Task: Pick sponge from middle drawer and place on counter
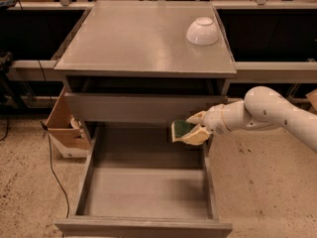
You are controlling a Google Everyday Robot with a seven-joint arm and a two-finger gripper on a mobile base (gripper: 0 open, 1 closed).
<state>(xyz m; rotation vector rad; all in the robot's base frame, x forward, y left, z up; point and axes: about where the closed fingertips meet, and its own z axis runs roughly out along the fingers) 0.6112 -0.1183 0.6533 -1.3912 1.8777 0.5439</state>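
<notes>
My gripper [194,128] is shut on the sponge [182,130], a small piece with a dark green face and yellow foam base. It holds the sponge in the air above the right rear part of the open middle drawer [146,185], just in front of the drawer front above it. The white arm reaches in from the right. The drawer's flat grey floor is bare. The counter [133,38] is the broad grey cabinet top above and behind the gripper.
A white bowl [202,31] lies upside down on the counter's right rear corner. A cardboard box [62,128] stands on the floor left of the cabinet, with a black cable beside it. Dark shelving runs behind.
</notes>
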